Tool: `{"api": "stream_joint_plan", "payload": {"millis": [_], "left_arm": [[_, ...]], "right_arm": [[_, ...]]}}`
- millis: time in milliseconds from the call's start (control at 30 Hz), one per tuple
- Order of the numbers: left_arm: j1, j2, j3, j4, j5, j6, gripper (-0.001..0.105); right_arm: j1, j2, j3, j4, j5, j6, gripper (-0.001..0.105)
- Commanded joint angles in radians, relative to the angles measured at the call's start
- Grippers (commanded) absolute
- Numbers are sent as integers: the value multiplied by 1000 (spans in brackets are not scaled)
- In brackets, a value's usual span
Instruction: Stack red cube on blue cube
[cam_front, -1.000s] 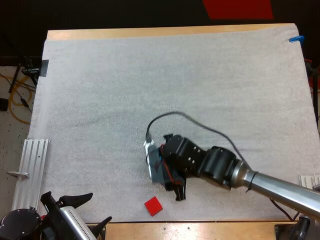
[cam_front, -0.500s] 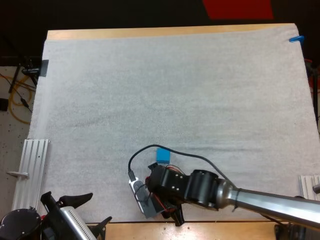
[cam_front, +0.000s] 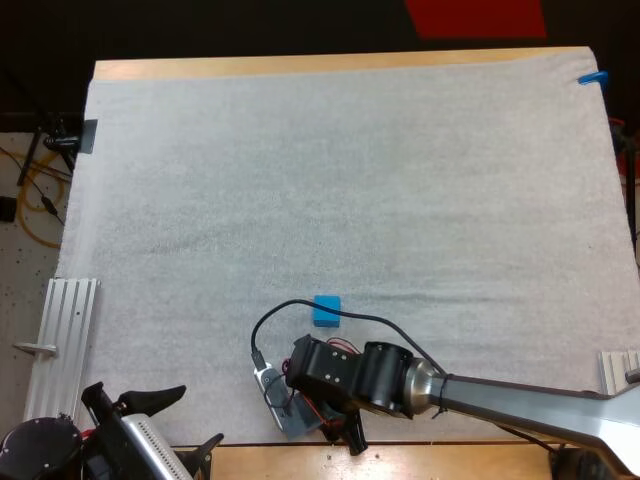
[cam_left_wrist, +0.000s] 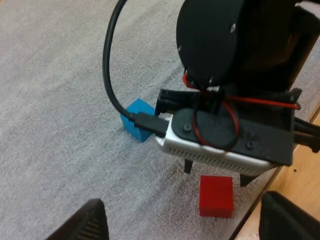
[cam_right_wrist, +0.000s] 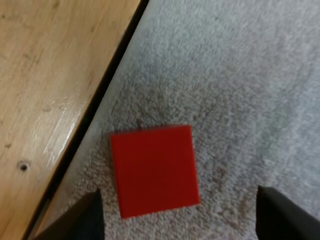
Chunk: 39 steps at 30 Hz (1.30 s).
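The blue cube (cam_front: 326, 310) sits on the white mat, just beyond my right arm's wrist. My right gripper (cam_front: 345, 435) points down at the mat's front edge and covers the red cube in the high view. Through the right wrist view, the red cube (cam_right_wrist: 154, 170) lies flat on the mat beside the wooden edge, with my right gripper (cam_right_wrist: 177, 212) open and its fingers well apart on either side of it. My left gripper (cam_front: 185, 420) stands open at the lower left. Its own view shows the left gripper (cam_left_wrist: 182, 205) open, the red cube (cam_left_wrist: 216, 196) and the blue cube (cam_left_wrist: 137, 126).
An aluminium rail (cam_front: 60, 330) lies off the mat's left side. Bare wooden table (cam_right_wrist: 50, 75) runs right beside the red cube along the mat's front edge. A black cable (cam_front: 300, 310) loops from the right wrist toward the blue cube.
My right arm has moved toward the table's front edge, off the blue cube and over the red cube. The blue cube now shows and the red one is covered. The left arm is still.
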Motion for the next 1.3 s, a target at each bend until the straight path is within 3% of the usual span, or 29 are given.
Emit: {"api": "stream_joint_plan", "payload": {"millis": [0, 800, 900, 967, 1067, 1267], "left_arm": [[-3, 2, 4, 18, 8, 6, 63], [-3, 2, 4, 18, 8, 6, 63], [-3, 2, 4, 18, 8, 6, 63], [-3, 2, 4, 18, 8, 6, 63], [-3, 2, 4, 18, 8, 6, 63], [-3, 2, 4, 18, 8, 6, 63]], "right_arm": [[3, 6, -7, -14, -20, -8, 61], [3, 111, -7, -69, -86, 51, 61], [3, 111, -7, -69, -70, 51, 54], [3, 111, -7, -62, -70, 56, 40], [3, 111, -7, -62, -67, 65, 27], [3, 84, -7, -62, -7, 95, 24]]}}
